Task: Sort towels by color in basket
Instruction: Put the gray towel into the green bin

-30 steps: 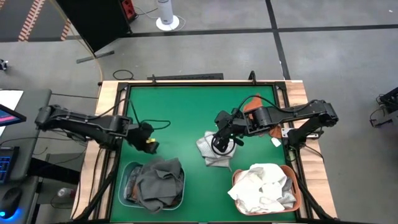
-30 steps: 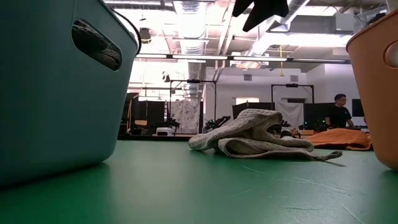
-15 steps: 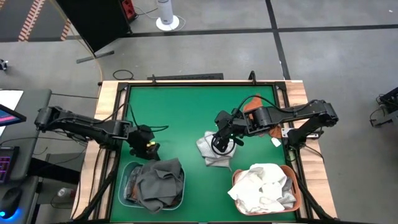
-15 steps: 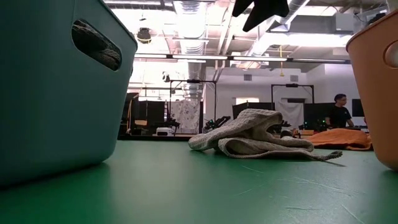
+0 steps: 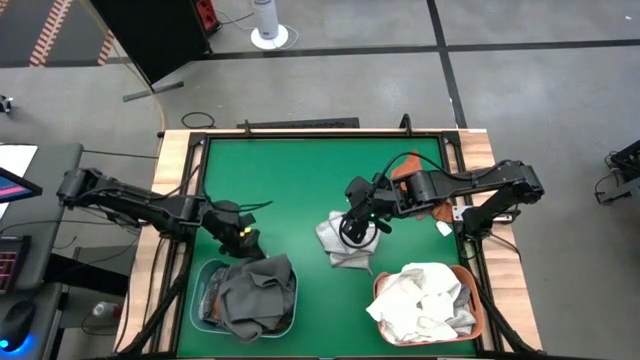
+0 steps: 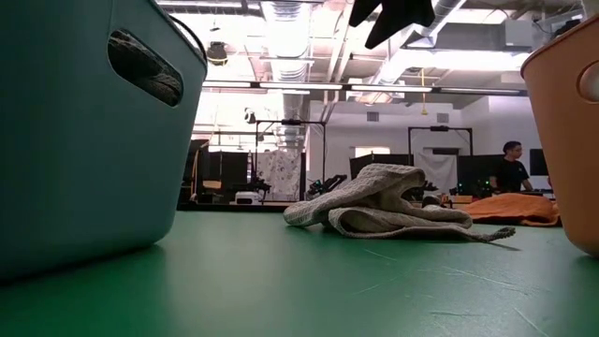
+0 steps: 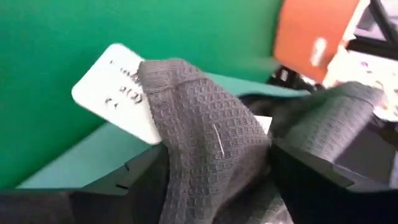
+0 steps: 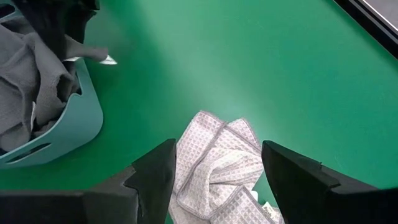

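Along the near edge of the green surface (image 5: 290,180) stand two baskets. The teal plastic basket (image 5: 205,310), rounded with a slot handle, sits by the near left corner and holds crumpled dark grey towels (image 5: 255,295) of waffle weave, one bearing a white paper tag (image 7: 118,93). The orange basket (image 5: 478,318) at the near right corner is heaped with white towels (image 5: 425,300), soft and rumpled.

The left hand (image 5: 243,238) hangs just over the teal basket's far rim, its fingers spread, with grey waffle cloth lying between them in the left wrist view; the pictures do not settle whether the cloth touches them.

Toward the middle of the surface lies a light grey towel (image 5: 340,243), folded loosely, waffle-textured with a darker hem. The right hand (image 5: 352,232) hovers directly above it, fingers spread and empty.

By the right edge, farther back, a rust orange towel (image 5: 408,172) lies partly under the right arm.

Beyond the surface, in the low view, a person (image 6: 510,168) stands in the room.
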`<move>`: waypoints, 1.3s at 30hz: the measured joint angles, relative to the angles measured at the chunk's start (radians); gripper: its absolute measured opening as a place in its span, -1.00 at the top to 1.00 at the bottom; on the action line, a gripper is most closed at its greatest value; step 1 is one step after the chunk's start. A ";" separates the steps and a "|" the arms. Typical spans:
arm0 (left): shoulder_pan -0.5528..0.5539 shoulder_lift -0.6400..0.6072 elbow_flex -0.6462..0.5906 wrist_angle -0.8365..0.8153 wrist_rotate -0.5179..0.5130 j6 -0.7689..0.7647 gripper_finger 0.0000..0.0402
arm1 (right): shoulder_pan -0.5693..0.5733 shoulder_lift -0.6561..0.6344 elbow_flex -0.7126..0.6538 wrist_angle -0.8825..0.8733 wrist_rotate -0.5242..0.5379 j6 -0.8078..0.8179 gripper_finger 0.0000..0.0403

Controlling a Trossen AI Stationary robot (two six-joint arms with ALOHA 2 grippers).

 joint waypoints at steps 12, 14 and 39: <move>-0.089 0.000 0.026 0.079 -0.047 0.059 0.78 | 0.000 0.000 0.000 0.000 0.000 0.000 -0.31; -0.092 -0.001 0.026 0.123 -0.052 0.062 0.93 | 0.000 0.000 0.000 0.000 0.000 0.000 -0.31; -0.420 0.477 0.493 -0.162 -0.268 0.582 0.96 | 0.002 0.000 0.000 -0.005 0.000 0.000 -0.31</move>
